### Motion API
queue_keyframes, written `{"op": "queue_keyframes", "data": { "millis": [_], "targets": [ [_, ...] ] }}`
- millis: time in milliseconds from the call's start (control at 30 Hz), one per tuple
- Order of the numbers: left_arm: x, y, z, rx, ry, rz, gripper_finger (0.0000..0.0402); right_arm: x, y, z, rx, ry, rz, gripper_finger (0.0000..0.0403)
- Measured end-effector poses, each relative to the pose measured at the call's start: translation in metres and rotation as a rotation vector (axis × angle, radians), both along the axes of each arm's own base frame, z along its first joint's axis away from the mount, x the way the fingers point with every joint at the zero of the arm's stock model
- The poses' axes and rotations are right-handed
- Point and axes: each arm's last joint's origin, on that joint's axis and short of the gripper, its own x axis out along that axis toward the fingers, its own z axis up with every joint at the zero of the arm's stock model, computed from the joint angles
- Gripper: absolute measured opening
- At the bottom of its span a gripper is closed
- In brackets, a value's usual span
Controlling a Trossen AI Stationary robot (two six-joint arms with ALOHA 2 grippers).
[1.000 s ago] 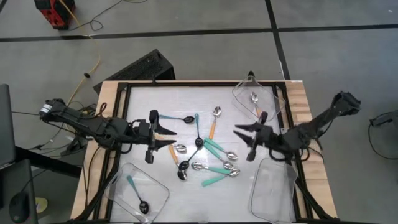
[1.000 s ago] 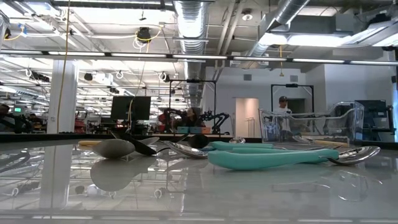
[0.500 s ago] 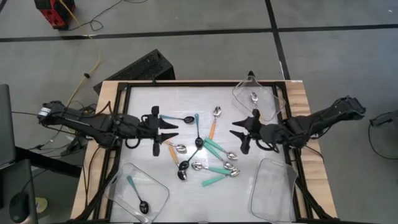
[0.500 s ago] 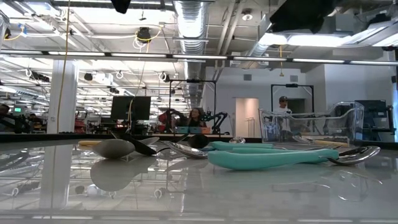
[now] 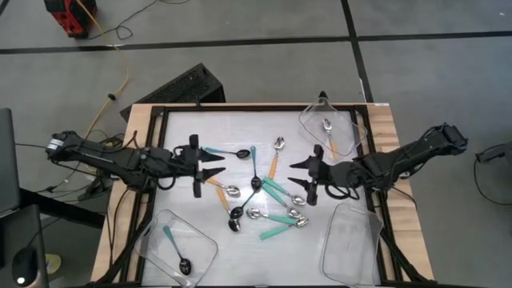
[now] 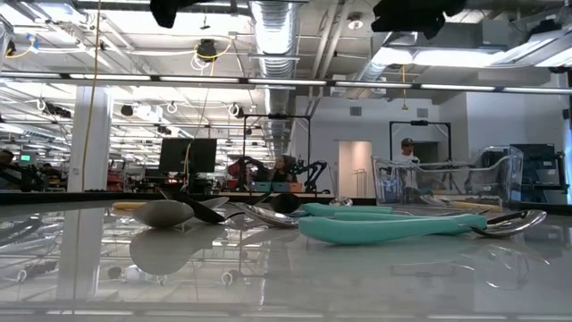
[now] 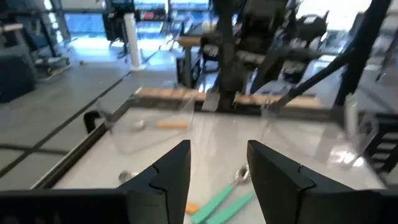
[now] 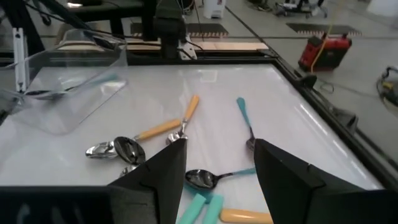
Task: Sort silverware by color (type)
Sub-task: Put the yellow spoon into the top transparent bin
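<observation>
High view | spoons mid-table btwn L pincer / R pincer

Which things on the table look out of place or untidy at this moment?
The spoons in the middle lie in a crossed heap, colours mixed, some overlapping. Only the tray with a blue spoon and the tray with an orange spoon look sorted. The third tray seems empty.

No text, label, brand, number or sign can be read in any view: not on the table, not on the spoons or the clear trays, nor on anything in the room beyond the table.
</observation>
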Motion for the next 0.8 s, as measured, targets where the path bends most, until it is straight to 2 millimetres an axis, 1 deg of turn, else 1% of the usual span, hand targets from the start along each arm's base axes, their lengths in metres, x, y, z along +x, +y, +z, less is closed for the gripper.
{"op": "queue_keyframes", "data": {
  "millis": [133, 200, 367, 467, 567, 800],
  "targets": [
    [-0.008, 0.001, 0.007, -0.007, -0.038, -0.017, 0.0145, -0.013, -0.004, 0.01, -0.014, -0.016, 0.014, 0.0211],
    [-0.01, 0.002, 0.009, 0.013, -0.044, -0.019, 0.0145, -0.02, -0.006, 0.01, -0.009, 0.012, 0.022, 0.0211],
    [-0.012, 0.002, 0.009, 0.024, -0.042, -0.021, 0.0145, -0.032, -0.009, 0.011, 0.072, 0.033, -0.008, 0.0211],
    [-0.011, 0.002, 0.004, 0.025, -0.038, -0.022, 0.0145, -0.034, -0.007, 0.009, 0.085, 0.052, -0.003, 0.0211],
    [-0.011, 0.002, -0.001, 0.013, -0.03, -0.027, 0.0145, -0.031, -0.005, 0.008, 0.086, 0.046, 0.004, 0.0211],
    [-0.011, 0.001, 0.002, -0.018, -0.066, -0.052, 0.0144, -0.027, -0.003, 0.006, 0.081, 0.046, 0.005, 0.0211]
  ]
}}
